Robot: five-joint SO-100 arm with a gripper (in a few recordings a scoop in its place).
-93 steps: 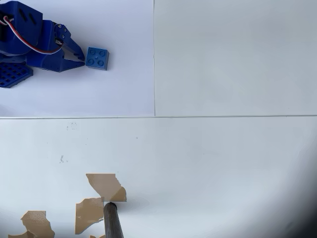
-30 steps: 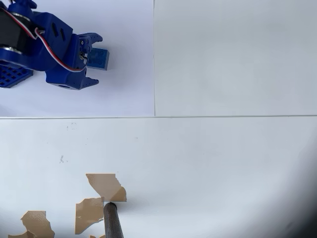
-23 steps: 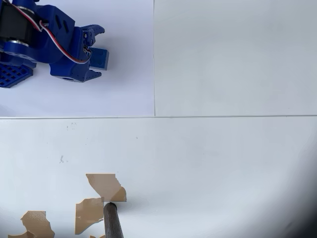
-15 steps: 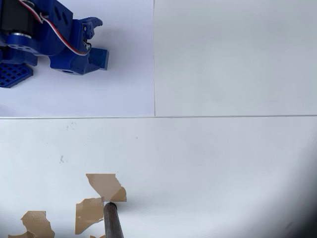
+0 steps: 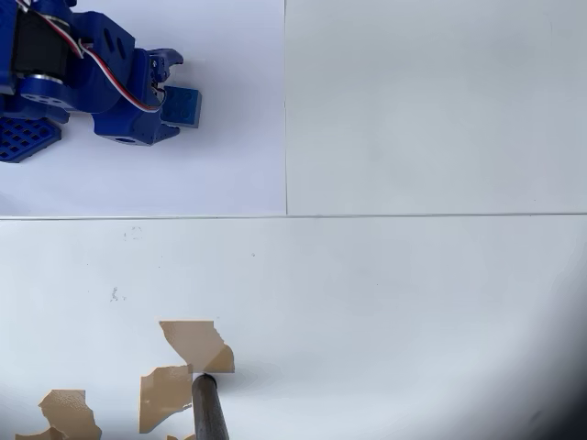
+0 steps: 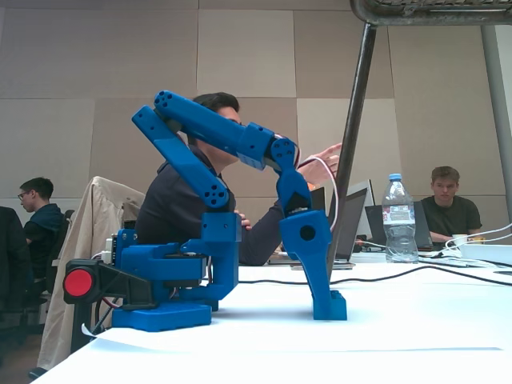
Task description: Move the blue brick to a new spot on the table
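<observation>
While my gripper is closing on it, the small square blue brick sits flat on the counter, edges slightly skewed.

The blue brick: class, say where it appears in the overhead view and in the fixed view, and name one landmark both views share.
Overhead view: the brick sits at upper left on the table, between the jaws of the gripper.
Fixed view: low at centre, at the gripper's tip on the table; the brick cannot be told apart from the jaws there.
Shared landmark: the blue gripper.
</observation>
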